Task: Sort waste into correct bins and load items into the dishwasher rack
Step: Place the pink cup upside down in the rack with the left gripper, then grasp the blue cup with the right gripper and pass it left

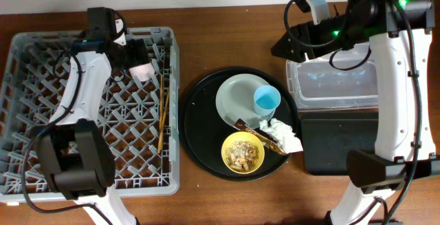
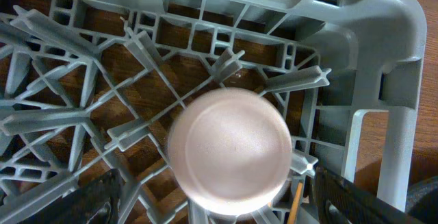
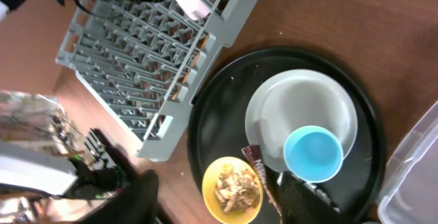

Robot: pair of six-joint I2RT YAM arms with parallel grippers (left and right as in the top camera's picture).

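Observation:
The small pink cup (image 2: 229, 148) stands upside down in the far right corner of the grey dishwasher rack (image 1: 41, 60); it also shows in the overhead view (image 1: 142, 71). My left gripper (image 2: 229, 207) is open, one finger on each side of the cup and apart from it. Two chopsticks (image 1: 163, 111) lie in the rack. The plate (image 1: 237, 98), blue cup (image 1: 267, 100), yellow bowl (image 1: 243, 152) with food scraps, napkin (image 1: 283, 135) and wrapper (image 1: 249, 126) sit on the round black tray (image 1: 199, 125). My right gripper (image 3: 226, 203) is open and empty, high above them.
The clear tub (image 1: 337, 80) stands at the right with the shallow black rectangular tray (image 1: 340, 142) in front of it. My right arm (image 1: 395, 67) reaches over both. The rack's right wall (image 1: 173, 115) is close to the round tray.

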